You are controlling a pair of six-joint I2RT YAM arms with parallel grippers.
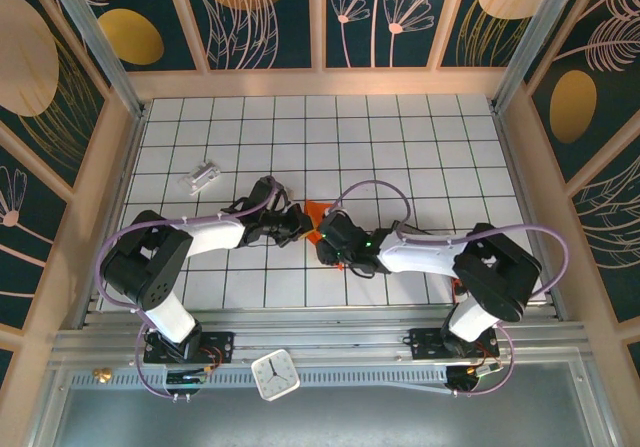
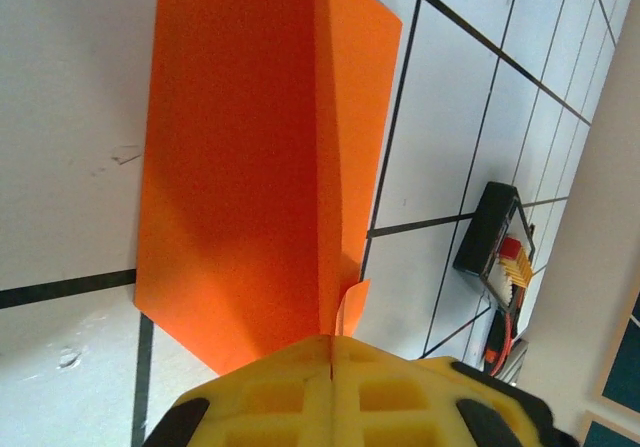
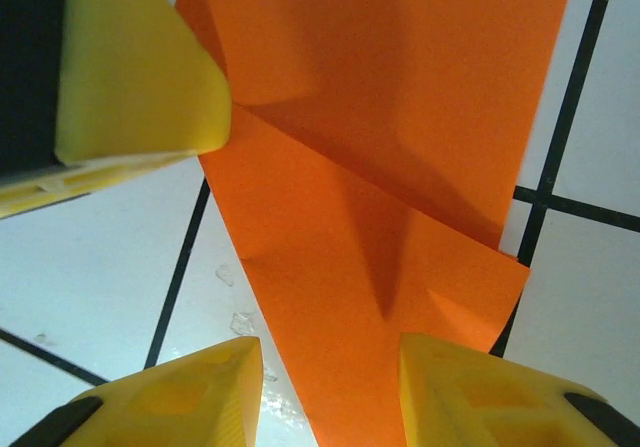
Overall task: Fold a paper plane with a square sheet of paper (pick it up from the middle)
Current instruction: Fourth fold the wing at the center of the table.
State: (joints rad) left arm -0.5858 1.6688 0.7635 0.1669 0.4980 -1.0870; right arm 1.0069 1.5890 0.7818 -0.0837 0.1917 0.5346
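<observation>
The square sheet of paper is bright orange and folded into a pointed paper plane (image 2: 250,167) with a raised centre crease. It lies on the white grid table (image 1: 420,147) between the two arms. My left gripper (image 2: 330,345) is shut on the near end of that crease, and a small flap curls up beside it. My right gripper (image 3: 330,367) is open, its yellow fingertips (image 3: 190,392) either side of the plane's narrow end (image 3: 400,117), just above the table. From above, the left gripper (image 1: 298,219) and right gripper (image 1: 325,239) nearly meet over the paper (image 1: 316,210).
A small silvery-white block (image 1: 203,176) lies at the left rear of the table. A black tray (image 2: 495,232) with red-orange bits sits near the right wall. A white clock (image 1: 274,375) rests on the front rail. Patterned walls enclose the table on three sides.
</observation>
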